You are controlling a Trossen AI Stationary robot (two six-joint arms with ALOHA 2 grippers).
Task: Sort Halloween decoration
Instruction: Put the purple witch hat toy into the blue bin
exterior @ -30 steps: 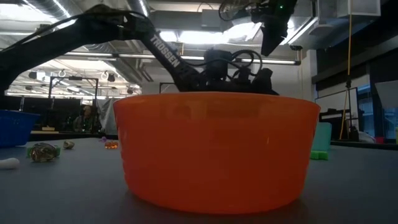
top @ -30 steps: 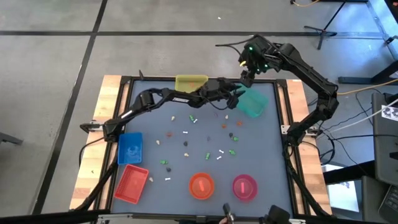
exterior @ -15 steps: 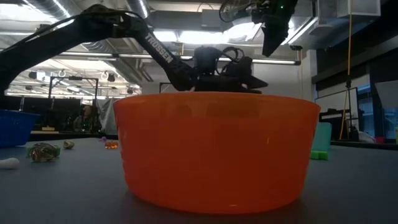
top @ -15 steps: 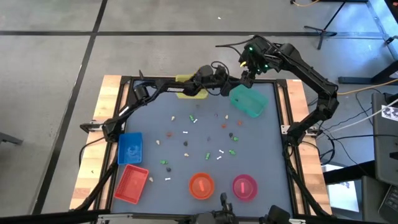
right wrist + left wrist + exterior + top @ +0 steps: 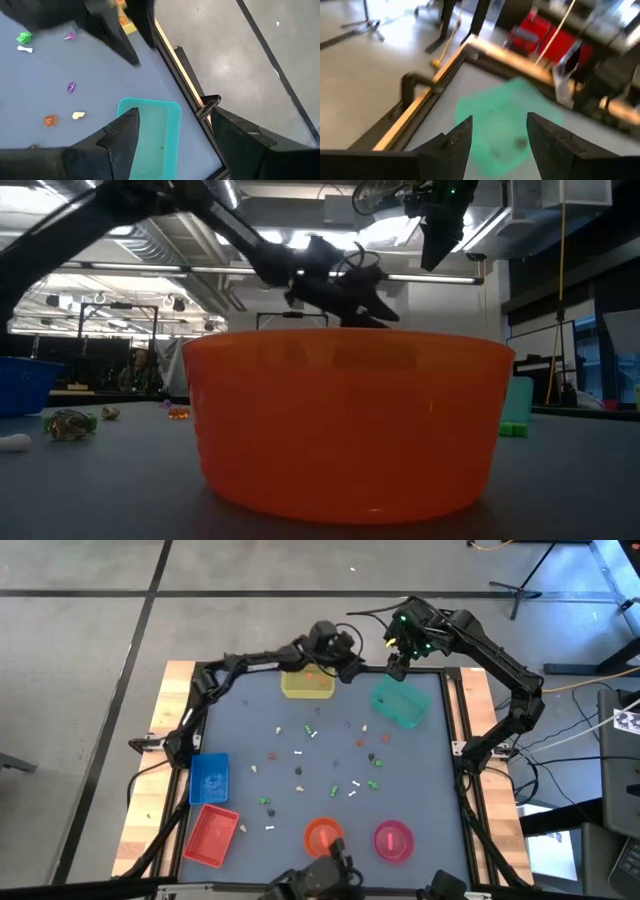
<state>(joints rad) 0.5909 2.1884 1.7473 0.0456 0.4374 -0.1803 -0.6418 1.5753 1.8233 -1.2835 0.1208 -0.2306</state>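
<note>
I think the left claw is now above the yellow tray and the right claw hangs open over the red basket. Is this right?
Not quite. The high view shows the right claw hanging open over the teal tray, not the red basket, which sits at the opposite corner. The left claw is near the yellow tray, as you said.

Matt grey tabletop (image 5: 330, 755), smooth, framed by pale bare wood (image 5: 170, 700) and dark metal rails (image 5: 462, 730). Orange bowl (image 5: 345, 420) — smooth plastic with a soft sheen, slightly translucent at the rim. Teal tray (image 5: 400, 703), yellow tray (image 5: 307, 683), blue tray (image 5: 209, 778), red tray (image 5: 211, 834) and pink bowl (image 5: 393, 839), all plastic-looking. Trinkets (image 5: 330, 755) — too small to judge finish. Arms (image 5: 490, 650) in matt black. Polished concrete floor (image 5: 90, 650), faintly glossy.
</note>
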